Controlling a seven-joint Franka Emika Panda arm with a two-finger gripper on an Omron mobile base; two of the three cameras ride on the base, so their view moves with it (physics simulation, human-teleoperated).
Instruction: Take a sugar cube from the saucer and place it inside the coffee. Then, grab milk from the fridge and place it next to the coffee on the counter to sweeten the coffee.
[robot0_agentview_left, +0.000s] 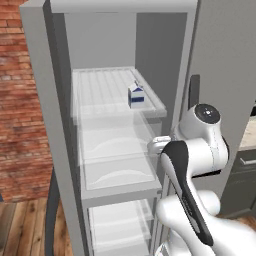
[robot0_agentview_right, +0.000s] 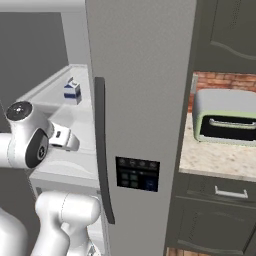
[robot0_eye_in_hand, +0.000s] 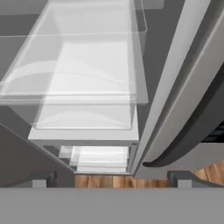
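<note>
The fridge (robot0_agentview_left: 55, 100) is the biggest thing. It is tall, open, light grey inside, w/ see-through shelves and drawers like clear plastic. In the right base view its closed door (robot0_agentview_right: 145, 100) fills the middle: flat grey, w/ a long dark curved handle (robot0_agentview_right: 102, 150) and a small dark button panel (robot0_agentview_right: 137, 173); no words can be read on it.

The white arm (robot0_agentview_left: 192, 160) is smooth and round w/ dark joints, at the lower right of the left base view.

A pale green toaster oven (robot0_agentview_right: 225, 117) w/ a dark window sits on the speckled beige worktop (robot0_agentview_right: 210, 157), at the right of the right base view. Red brick wall (robot0_agentview_left: 17, 100) at the left of the left base view.

The milk (robot0_agentview_left: 135, 95) is a small white carton w/ a pointy top and a blue band, label too small to read. It stands on the top clear shelf (robot0_agentview_left: 100, 90), upper middle of the frame.

The pincer (robot0_eye_in_hand: 111, 178) is spread wide, holding nothing; its dark tips sit low in the hand view, below the clear drawers.
</note>
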